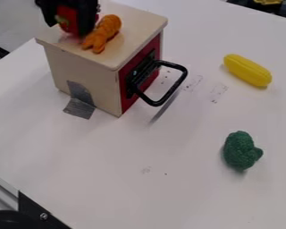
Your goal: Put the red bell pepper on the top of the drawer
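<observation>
I hold the red bell pepper (66, 20) over the wooden drawer (82, 69) from my remote post, the gripper (68, 27) parted only by the pepper's width and apparently closed on it. The placing step looks to be in hand: the next move calls for a short, level lowering, if any gap remains, then a gentle release clear of the knobbly orange toy (103, 33) just beside the jaws. Beneath them spreads smooth, pale wood; below and to one side juts a looped black handle (159, 85) on a flat red front. Well apart from the jaws lie a rounded yellow toy (247, 70) and a bumpy green one (240, 151).
</observation>
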